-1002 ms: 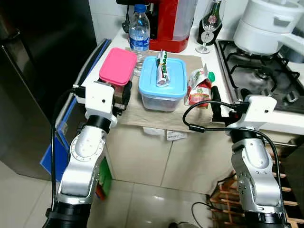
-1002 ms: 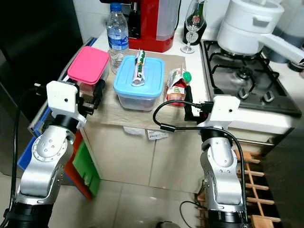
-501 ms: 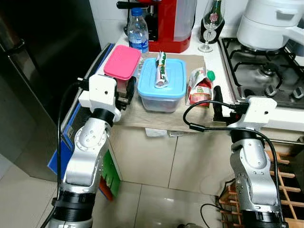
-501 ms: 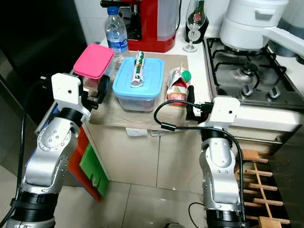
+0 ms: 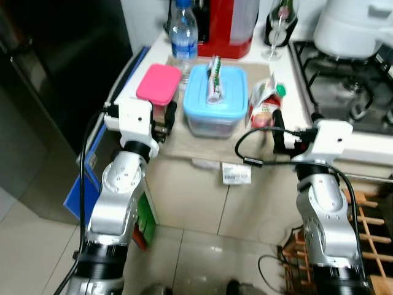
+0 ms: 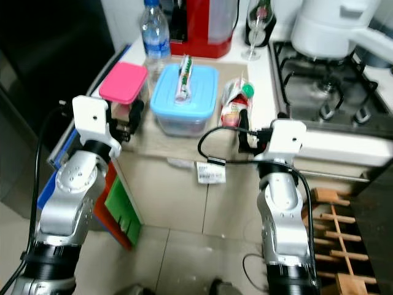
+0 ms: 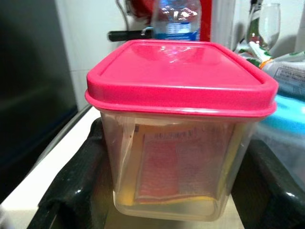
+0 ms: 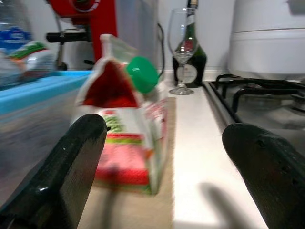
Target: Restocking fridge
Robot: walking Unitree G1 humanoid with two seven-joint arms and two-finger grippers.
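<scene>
At the counter's front edge, left of centre in the head views, the left gripper (image 5: pixel 164 120) is reaching around a clear tub with a pink lid (image 7: pixel 180 131); in the left wrist view its two black fingers (image 7: pixel 76 179) are standing spread, one on each side of the tub, close to its walls, though whether they are pressing on it cannot be told. Just right of the tub, a clear box with a blue lid (image 5: pixel 215 99) is sitting on a beige mat (image 5: pixel 202 146), and a green-and-white tube (image 5: pixel 214 78) is lying on top of that lid. Behind these, a water bottle (image 5: pixel 183 27) is standing beside a red appliance (image 5: pixel 226 31). Right of centre, the right gripper (image 5: pixel 281 129) is hovering at the counter edge with its fingers (image 8: pixel 64 171) wide apart, pointing at a red carton with a green cap (image 8: pixel 128 129) near the blue-lidded box. Farther back, a wine glass (image 8: pixel 181 47) is standing in front of a dark bottle (image 8: pixel 190 52), and a white pot (image 5: pixel 349 27) is resting on the gas hob (image 5: pixel 344 92) at upper right. Along the left edge, the dark fridge (image 5: pixel 55 92) is standing.
</scene>
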